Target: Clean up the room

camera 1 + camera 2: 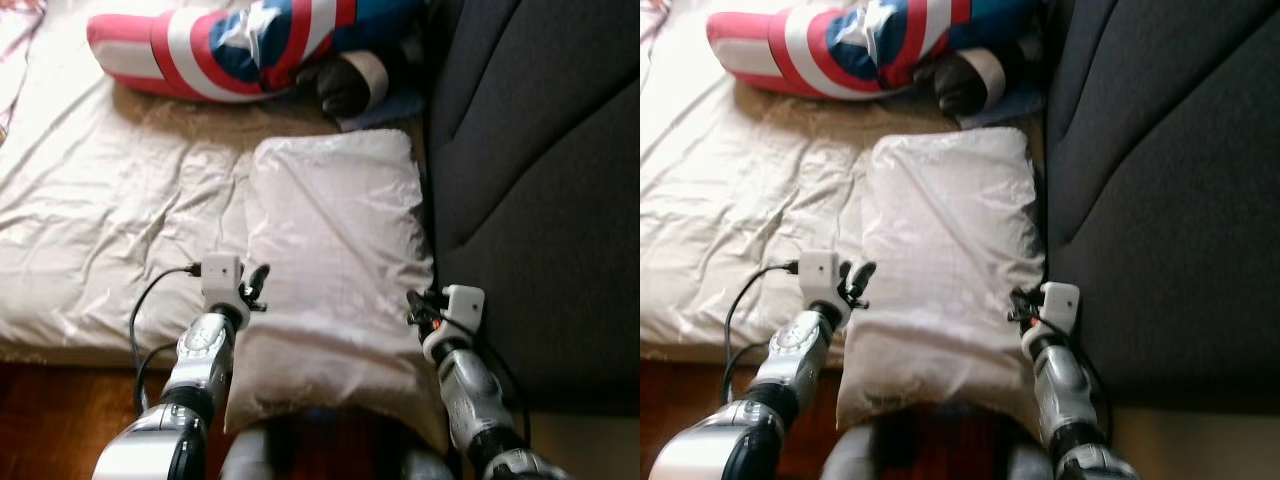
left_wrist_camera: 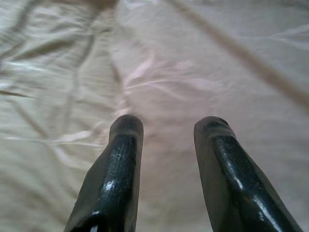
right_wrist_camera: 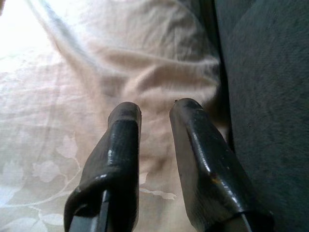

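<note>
White pillow (image 1: 335,270) lies on the bed sheet (image 1: 110,220), against the dark headboard (image 1: 540,180); left gripper (image 1: 254,285) and right gripper (image 1: 417,308), fingers parted and empty, flank its near edges, apparently positioned to lift it.

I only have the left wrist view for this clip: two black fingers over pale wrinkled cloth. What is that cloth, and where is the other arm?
Observer: The left gripper hovers, open, at the left edge of a white pillow lying on the bed.
Operator: And the right arm?
Observer: The right gripper is at the pillow's opposite edge, open too, close to a dark grey headboard.
Operator: Anything else on the bed?
Observer: A red, white and blue cushion with a star lies beyond the pillow's far end.
</note>
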`<state>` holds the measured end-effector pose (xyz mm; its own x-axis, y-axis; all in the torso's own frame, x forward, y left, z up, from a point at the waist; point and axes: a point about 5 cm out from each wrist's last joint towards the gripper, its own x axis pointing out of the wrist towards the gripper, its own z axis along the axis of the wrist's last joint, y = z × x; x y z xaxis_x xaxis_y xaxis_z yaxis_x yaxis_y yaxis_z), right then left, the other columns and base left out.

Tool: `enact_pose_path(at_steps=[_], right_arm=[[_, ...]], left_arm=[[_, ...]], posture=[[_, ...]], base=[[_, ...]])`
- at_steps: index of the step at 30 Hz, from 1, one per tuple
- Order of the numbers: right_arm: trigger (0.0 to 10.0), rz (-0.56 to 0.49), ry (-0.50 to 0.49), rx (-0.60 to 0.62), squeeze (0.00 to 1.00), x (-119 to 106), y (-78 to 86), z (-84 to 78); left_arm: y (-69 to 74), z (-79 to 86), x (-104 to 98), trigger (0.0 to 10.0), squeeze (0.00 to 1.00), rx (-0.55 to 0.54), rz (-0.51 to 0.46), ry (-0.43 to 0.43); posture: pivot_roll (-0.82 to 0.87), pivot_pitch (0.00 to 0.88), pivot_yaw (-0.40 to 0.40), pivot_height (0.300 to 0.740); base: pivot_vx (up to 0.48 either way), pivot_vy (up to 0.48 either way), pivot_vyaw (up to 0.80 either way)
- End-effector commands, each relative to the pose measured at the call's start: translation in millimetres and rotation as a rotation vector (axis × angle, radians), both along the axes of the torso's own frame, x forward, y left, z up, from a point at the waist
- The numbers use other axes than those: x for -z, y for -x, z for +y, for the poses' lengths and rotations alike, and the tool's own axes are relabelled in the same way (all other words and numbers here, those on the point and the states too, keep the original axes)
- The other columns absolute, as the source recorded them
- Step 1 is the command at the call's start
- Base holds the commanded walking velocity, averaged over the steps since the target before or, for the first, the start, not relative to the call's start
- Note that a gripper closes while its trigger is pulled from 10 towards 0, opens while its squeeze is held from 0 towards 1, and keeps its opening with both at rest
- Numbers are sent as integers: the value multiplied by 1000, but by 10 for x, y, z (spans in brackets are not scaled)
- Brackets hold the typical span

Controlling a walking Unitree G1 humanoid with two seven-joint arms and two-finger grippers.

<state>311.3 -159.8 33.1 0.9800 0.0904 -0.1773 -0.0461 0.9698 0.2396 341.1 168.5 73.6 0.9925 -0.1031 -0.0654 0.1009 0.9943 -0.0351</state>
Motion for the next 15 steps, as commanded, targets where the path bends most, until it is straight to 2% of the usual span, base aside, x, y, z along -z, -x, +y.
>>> enact_pose_path(at_steps=[1,5,10,11,13,15], right_arm=[[10000,8,5,71,0,100,152,-198],[10000,9,47,87,0,164,288,-320],[10000,40,72,92,0,221,343,-383],[10000,77,89,96,0,271,368,-430],[10000,133,78,115,0,343,393,-459],[10000,166,67,126,0,383,406,-466]], left_arm=[[119,78,117,10000,0,-25,14,-42],[288,225,251,10000,0,-74,32,-90],[363,315,346,10000,0,-101,81,-124],[445,419,475,10000,0,-134,160,-135],[528,493,597,10000,0,-171,235,-124],[568,511,653,10000,0,-184,270,-118]], posture=[[20,219,-13,740],[20,172,-19,740],[25,127,-22,740],[32,95,-23,740],[32,79,-22,740],[37,66,-21,740]], base=[[0,0,0],[0,0,0],[0,0,0],[0,0,0],[0,0,0],[0,0,0]])
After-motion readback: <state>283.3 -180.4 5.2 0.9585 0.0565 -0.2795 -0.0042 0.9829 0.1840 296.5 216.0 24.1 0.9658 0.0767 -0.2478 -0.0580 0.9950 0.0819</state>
